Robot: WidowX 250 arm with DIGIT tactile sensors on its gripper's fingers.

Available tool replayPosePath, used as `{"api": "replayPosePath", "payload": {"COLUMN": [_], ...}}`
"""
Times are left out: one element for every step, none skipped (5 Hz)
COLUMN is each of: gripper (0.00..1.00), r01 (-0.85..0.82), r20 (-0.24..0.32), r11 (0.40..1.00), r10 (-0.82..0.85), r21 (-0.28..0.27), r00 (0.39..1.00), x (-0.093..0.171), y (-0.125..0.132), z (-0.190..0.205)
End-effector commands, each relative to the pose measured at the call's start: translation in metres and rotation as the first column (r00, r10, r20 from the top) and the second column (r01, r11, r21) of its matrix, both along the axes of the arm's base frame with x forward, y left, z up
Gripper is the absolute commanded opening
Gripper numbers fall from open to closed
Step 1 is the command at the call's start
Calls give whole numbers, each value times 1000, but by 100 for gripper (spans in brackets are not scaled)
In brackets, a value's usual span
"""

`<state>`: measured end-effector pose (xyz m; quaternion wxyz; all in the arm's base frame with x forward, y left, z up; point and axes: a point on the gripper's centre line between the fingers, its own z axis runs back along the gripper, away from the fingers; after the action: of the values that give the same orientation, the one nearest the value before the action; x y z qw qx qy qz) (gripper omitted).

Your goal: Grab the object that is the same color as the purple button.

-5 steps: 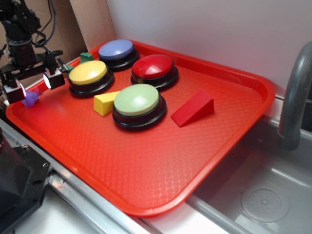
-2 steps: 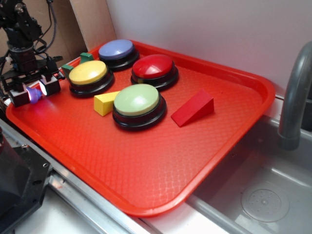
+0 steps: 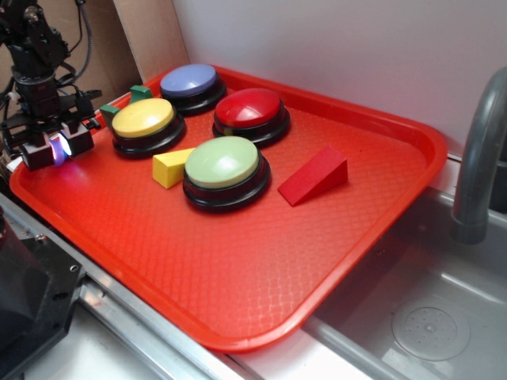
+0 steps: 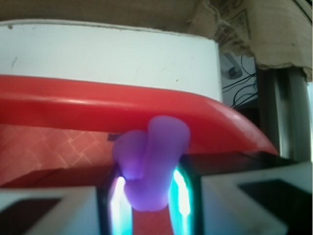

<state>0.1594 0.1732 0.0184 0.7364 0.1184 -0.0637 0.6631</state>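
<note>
The purple object (image 4: 151, 161) is a small lumpy toy, and my gripper (image 4: 149, 198) is shut on it between two glowing pads. In the exterior view the gripper (image 3: 55, 148) stands at the tray's far left corner with a sliver of the purple object (image 3: 56, 146) showing between its fingers. The purple button (image 3: 190, 81), a periwinkle dome on a black base, sits at the back of the red tray (image 3: 238, 269), well to the right of the gripper.
Yellow button (image 3: 143, 119), red button (image 3: 250, 109) and green button (image 3: 223, 164) stand mid-tray. A yellow wedge (image 3: 169, 167), a red wedge (image 3: 314, 176) and small green blocks (image 3: 140, 93) lie around them. The tray rim (image 4: 98, 105) is just behind the gripper. A sink with a faucet (image 3: 479, 158) lies to the right.
The gripper came down over the purple toy, which lay beside its fingers a second ago, and its fingers closed in on it. Nothing else moved.
</note>
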Motion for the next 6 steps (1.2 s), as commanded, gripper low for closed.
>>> {"api": "replayPosePath", "payload": {"gripper": [0, 0, 0, 0, 0, 0], "r01": [315, 540, 724, 869, 930, 943], "r20": [-35, -46, -41, 11, 39, 55], "r11": [945, 841, 690, 486, 311, 244], "r10": [-313, -539, -724, -872, -945, -963], "r21": [88, 29, 0, -97, -194, -226], "r00": [949, 841, 689, 489, 324, 263], "x": [12, 16, 11, -2, -14, -22], "y": [-29, -56, -96, -131, -156, -168], "z": [52, 74, 91, 100, 104, 103]}}
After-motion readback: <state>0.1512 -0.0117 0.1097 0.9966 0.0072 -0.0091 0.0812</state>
